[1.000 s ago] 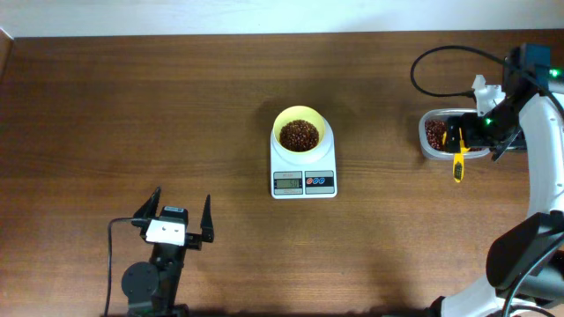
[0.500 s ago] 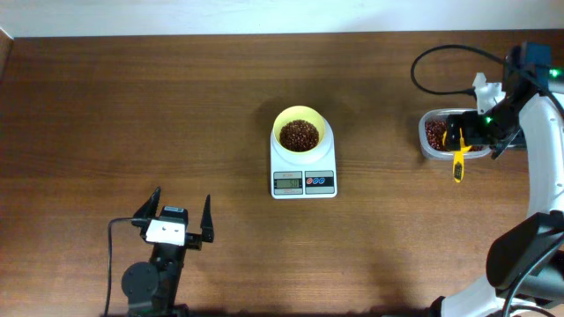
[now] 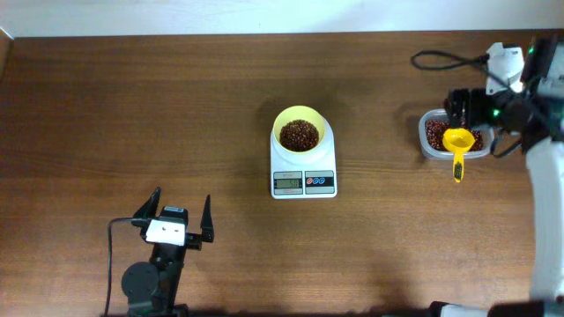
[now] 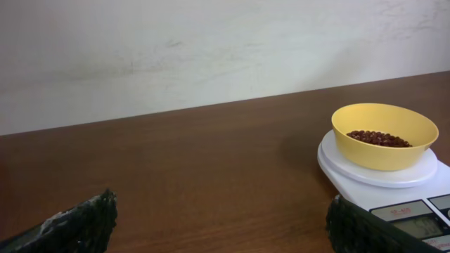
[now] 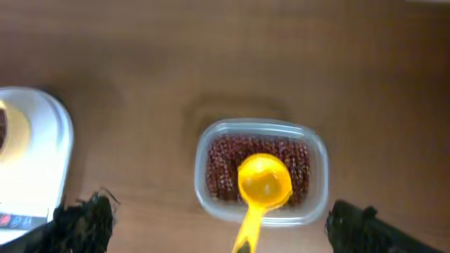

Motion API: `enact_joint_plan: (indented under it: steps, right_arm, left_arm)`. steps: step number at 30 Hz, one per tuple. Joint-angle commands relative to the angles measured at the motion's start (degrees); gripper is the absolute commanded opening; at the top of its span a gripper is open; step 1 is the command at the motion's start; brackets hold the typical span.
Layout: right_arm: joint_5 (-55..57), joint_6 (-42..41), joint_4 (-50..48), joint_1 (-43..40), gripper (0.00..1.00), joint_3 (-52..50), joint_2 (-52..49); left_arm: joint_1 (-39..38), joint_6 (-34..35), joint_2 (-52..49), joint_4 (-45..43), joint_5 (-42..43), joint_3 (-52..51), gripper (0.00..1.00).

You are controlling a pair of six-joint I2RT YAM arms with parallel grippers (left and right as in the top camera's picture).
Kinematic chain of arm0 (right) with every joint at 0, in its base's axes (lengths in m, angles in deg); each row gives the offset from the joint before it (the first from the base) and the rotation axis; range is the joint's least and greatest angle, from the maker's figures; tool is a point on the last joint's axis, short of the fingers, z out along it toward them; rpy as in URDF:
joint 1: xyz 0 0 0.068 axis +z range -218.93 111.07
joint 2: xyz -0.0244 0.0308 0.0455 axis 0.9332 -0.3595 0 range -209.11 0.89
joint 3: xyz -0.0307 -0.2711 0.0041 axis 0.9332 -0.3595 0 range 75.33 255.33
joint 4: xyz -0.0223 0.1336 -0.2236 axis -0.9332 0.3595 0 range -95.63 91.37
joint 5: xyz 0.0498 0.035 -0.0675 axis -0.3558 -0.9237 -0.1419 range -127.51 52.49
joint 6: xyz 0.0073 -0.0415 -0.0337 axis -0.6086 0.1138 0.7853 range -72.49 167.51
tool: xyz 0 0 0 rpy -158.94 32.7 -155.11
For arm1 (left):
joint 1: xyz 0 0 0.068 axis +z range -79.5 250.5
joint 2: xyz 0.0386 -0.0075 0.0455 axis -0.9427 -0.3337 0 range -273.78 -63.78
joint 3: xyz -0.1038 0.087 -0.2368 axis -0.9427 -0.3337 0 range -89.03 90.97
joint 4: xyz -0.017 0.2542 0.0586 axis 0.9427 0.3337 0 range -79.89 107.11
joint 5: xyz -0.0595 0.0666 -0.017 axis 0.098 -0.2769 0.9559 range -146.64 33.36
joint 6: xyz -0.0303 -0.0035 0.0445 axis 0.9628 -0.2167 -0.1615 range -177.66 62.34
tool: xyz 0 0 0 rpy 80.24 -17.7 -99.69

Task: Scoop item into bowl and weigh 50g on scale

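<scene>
The pale-yellow bowl [image 3: 300, 119] stands on the white scale [image 3: 304, 182] at mid-table and holds a small heap of reddish-brown beans [image 3: 299, 135]. It also shows in the left wrist view [image 4: 383, 137] on the scale [image 4: 380, 184]. More beans [image 5: 221, 165] fill a clear tub [image 5: 260, 126] at the right. A yellow scoop [image 5: 264, 183] rests in it, handle over the near rim. My right gripper [image 5: 225, 225] is open and empty, above the tub [image 3: 429, 145]. My left gripper [image 3: 182, 201] is open and empty at the lower left.
The scale's edge shows at the left of the right wrist view [image 5: 35, 154]. A black cable [image 3: 441, 60] on my right arm loops above the table. A pale wall [image 4: 211, 49] runs along the table's far edge.
My right gripper has drawn up from the tub. The scoop still lies with its cup on the beans. The left arm has not moved.
</scene>
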Motion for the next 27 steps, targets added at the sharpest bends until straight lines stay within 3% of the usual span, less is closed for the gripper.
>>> enact_joint_plan:
  steps: [1,14,22,27]
  right_arm:
    - [-4.48,-0.44,-11.32,2.71,0.99,-12.92,8.68]
    - [-6.86,-11.06,-70.95,4.04,0.99,-63.69,43.25]
    - [-6.64,-11.74,-73.88,4.04,0.99,-84.56,63.58]
    - [-3.17,-12.68,-66.66,4.48,0.99,-85.85,74.42]
  left_arm:
    - [0.42,-0.74,0.5,0.39,0.11,-0.09,0.99]
    - [0.42,-0.74,0.5,0.39,0.11,-0.09,0.99]
    - [0.39,-0.74,0.5,0.39,0.11,-0.09,0.99]
    - [0.42,-0.74,0.5,0.39,0.11,-0.09,0.99]
